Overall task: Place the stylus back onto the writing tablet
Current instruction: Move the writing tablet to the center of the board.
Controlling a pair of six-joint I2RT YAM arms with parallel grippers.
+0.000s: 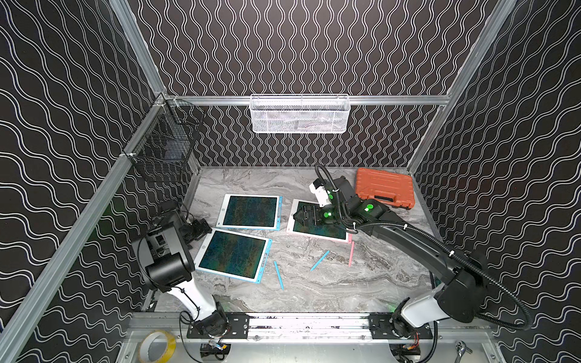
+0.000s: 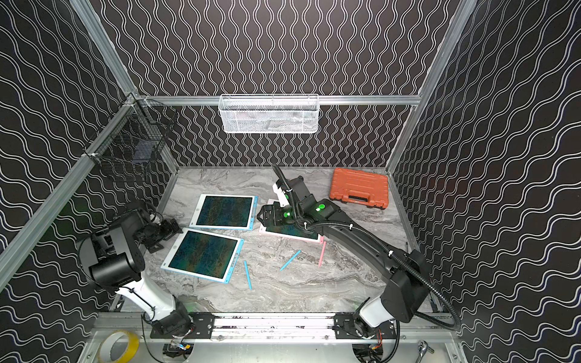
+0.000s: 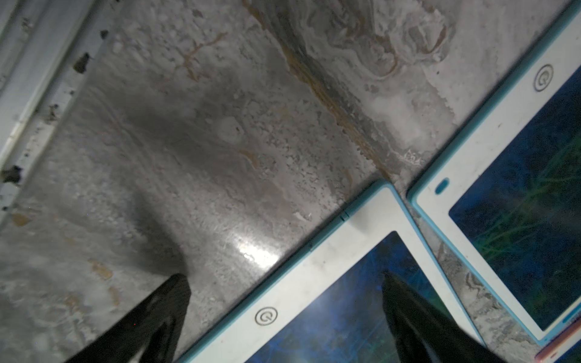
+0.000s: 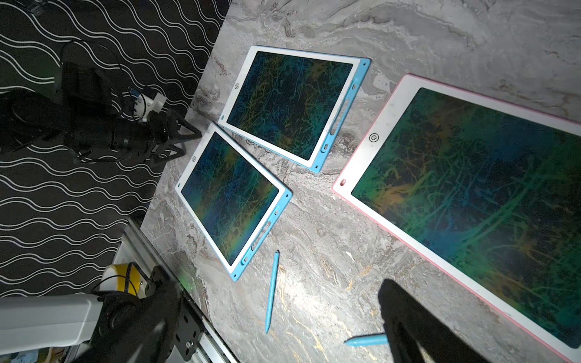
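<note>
Now the pink pen [image 1: 351, 254] lies loose on the marble table [image 1: 361, 283], just off the pink tablet [image 1: 327, 234], with two blue pens [image 1: 319, 260] lying nearby. Above that tablet the right claw [image 1: 297, 216] hovers spread and empty; the left claw [image 3: 284, 278], likewise spread, holds nothing over the corner of a blue tablet [image 3: 330, 251] at the table's left edge.

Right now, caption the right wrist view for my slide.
Blue stylus lies loose on the table beside a blue tablet, pink tablet nearby.

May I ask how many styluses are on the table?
3: a blue stylus by the near blue tablet, a second blue stylus mid-table, a pink stylus by the pink tablet. None appears hidden.
</note>
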